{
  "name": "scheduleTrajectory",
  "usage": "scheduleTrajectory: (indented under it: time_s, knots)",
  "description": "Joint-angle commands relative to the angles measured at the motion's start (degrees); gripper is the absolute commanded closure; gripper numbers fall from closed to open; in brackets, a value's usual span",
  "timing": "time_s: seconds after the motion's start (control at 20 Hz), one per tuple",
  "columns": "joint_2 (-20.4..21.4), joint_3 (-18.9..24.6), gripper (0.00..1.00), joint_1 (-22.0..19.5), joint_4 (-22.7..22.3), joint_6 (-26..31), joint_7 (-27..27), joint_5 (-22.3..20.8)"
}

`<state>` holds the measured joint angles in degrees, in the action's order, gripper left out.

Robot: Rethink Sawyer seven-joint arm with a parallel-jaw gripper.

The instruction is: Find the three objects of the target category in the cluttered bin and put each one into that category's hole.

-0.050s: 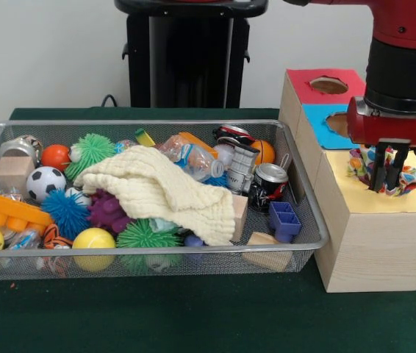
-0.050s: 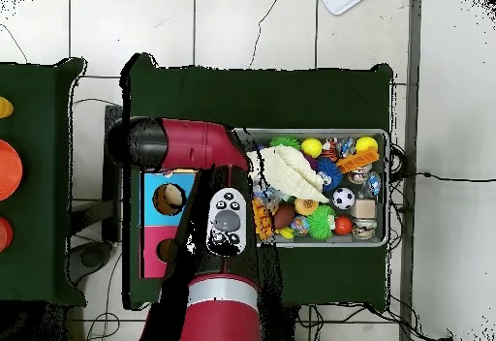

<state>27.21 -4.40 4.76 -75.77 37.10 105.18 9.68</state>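
My gripper hangs over the yellow section of the wooden sorting box, at the front right. Its two black fingers point down into a bunched multicoloured patterned cloth and are shut on it. The cloth sits on the yellow top, hiding whatever hole lies under it. In the wire mesh bin a cream waffle cloth is draped over the clutter. In the overhead view my arm covers the gripper and the yellow section; the cream cloth shows in the bin.
The box also has a blue section and a red section with a hole. The bin holds balls, spiky toys, cans, a bottle, wooden blocks, an orange brick and a blue brick. Orange objects sit on a separate left table.
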Motion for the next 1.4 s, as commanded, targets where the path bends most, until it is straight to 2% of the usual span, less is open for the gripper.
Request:
scheduleTrajectory:
  time_s: [0.05, 0.4, 0.8, 1.4]
  knots:
    - [-4.8, 1.7, 1.00, -1.5, -7.4, 3.6, 12.3, 1.9]
    - [-4.4, 4.5, 1.00, -2.7, -9.9, 1.5, 11.6, 5.0]
    - [-6.9, 6.4, 1.00, -1.9, -10.6, -3.9, 12.6, 8.6]
    - [-10.8, 8.7, 1.00, -1.9, -9.6, -7.4, 11.2, 12.4]
